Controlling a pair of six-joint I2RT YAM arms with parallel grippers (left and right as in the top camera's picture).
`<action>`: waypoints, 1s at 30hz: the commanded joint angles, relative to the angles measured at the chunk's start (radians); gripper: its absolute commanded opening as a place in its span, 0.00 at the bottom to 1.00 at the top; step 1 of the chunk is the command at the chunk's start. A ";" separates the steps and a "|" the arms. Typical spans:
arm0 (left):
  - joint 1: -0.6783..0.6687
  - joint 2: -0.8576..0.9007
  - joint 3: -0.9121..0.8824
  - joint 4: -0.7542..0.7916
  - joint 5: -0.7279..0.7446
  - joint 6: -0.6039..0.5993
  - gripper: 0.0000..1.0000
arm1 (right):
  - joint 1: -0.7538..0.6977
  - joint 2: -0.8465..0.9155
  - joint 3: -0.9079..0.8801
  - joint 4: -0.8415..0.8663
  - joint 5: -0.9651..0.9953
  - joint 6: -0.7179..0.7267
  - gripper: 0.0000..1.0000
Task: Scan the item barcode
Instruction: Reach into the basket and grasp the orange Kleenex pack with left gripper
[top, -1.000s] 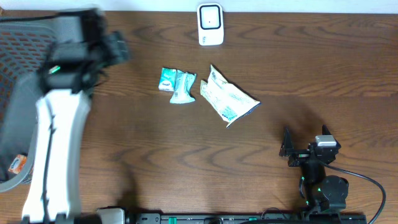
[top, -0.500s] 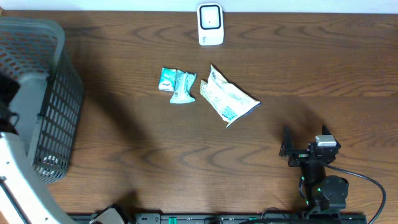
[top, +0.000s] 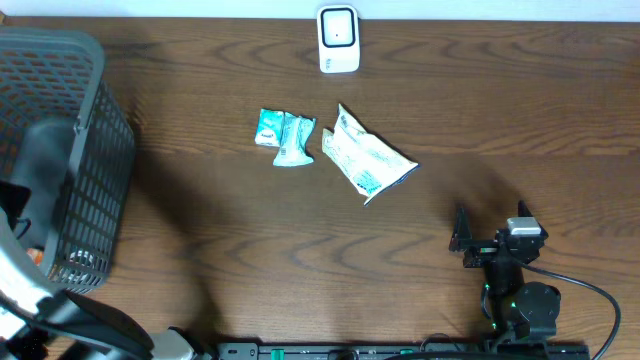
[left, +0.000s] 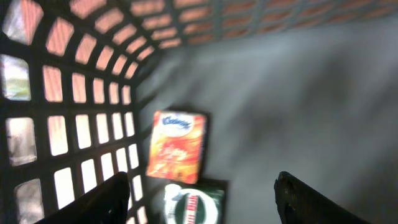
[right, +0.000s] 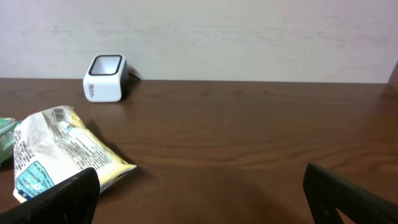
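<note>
Wood counter: scanner at far edge, teal packets and bag side by side mid-counter. Basket at left. Left fingers inside it, parted wide, gripping nothing, over an orange pack and a green pack on the basket floor. Right fingers spread wide, empty, front-right, well apart from bag.

The basket wall is blurred, and the green package runs off the bottom edge.
</note>
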 joint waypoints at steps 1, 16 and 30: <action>0.014 0.048 -0.023 -0.003 -0.070 -0.011 0.74 | -0.002 -0.004 -0.002 -0.005 0.002 0.010 0.99; 0.067 0.261 -0.036 -0.010 -0.061 -0.034 0.74 | -0.002 -0.004 -0.002 -0.005 0.002 0.010 0.99; 0.067 0.364 -0.038 0.054 0.009 -0.023 0.74 | -0.002 -0.004 -0.002 -0.005 0.002 0.010 0.99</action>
